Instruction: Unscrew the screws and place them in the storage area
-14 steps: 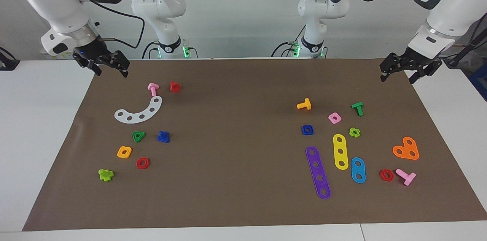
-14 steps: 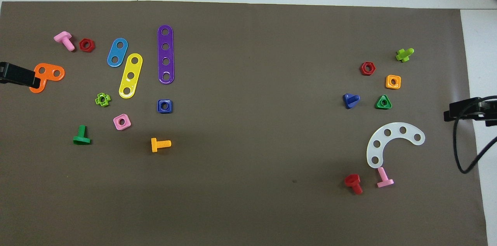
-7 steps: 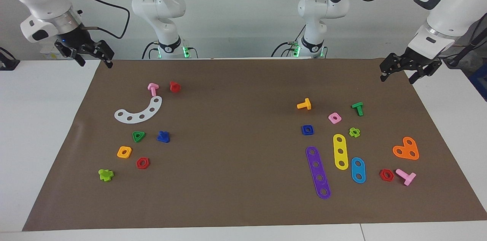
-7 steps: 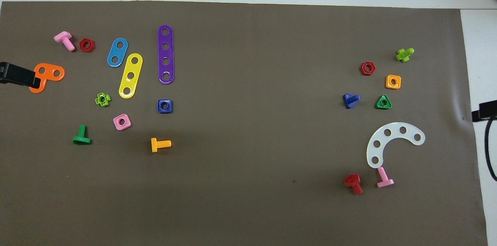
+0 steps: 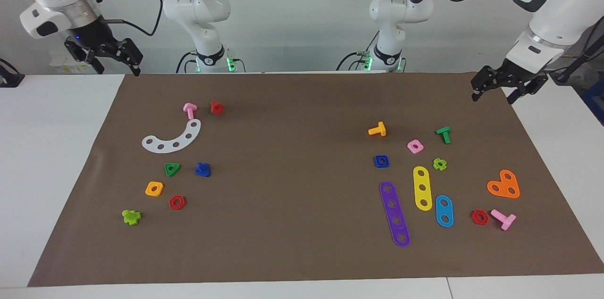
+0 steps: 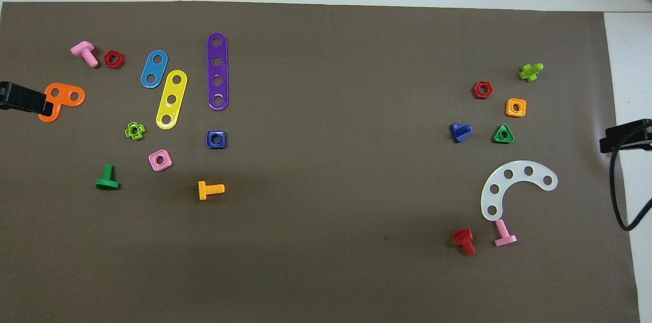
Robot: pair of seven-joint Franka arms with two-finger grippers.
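While both tools hang raised at the counter's (image 5: 302,261) ends, one blue screw (image 5: 202,170) lies loose, stem up.
It is seen at the right arm's end, beside a green nut (image 5: 171,169); the right tool (image 5: 104,56), spread and empty, is nearer than the left tool (image 5: 507,86), also spread.

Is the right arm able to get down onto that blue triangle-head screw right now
Probably yes. The right gripper hangs empty and open over the mat's edge, and the blue screw lies loose with open mat around it, the green triangular nut beside it but apart.
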